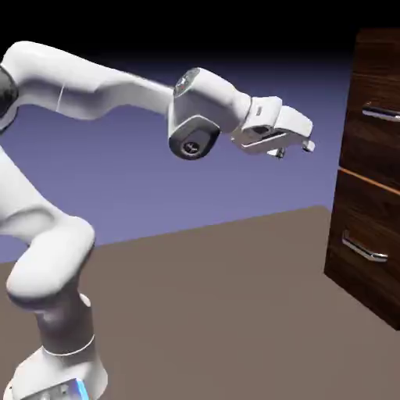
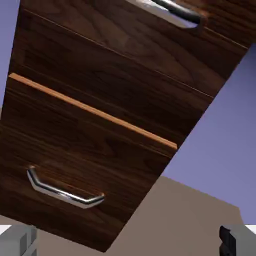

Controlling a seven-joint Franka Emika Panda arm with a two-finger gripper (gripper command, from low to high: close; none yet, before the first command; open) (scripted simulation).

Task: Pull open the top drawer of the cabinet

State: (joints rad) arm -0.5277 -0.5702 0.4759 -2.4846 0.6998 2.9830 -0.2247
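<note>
The dark brown wood-grain cabinet point(image 1: 375, 234) stands at the exterior view's right edge. Its top drawer point(image 1: 373, 144) carries a silver bar handle point(image 1: 381, 114), and a thin light seam divides it from the lower drawer point(image 1: 363, 250). My gripper point(image 1: 295, 148) hangs open in the air left of the top drawer, a clear gap away, holding nothing. In the hand view the cabinet point(image 2: 75, 145) appears tilted, with the top drawer point(image 2: 125, 60) and part of its handle point(image 2: 180, 12) near the upper edge. Two grey fingertips point(image 2: 20, 240) show wide apart at the bottom corners.
The lower drawer's curved silver handle point(image 1: 363, 250) shows in both views, low on the cabinet front point(image 2: 62, 192). The brown table point(image 1: 219, 312) stretches between the arm's base and the cabinet. A blue-violet backdrop lies behind.
</note>
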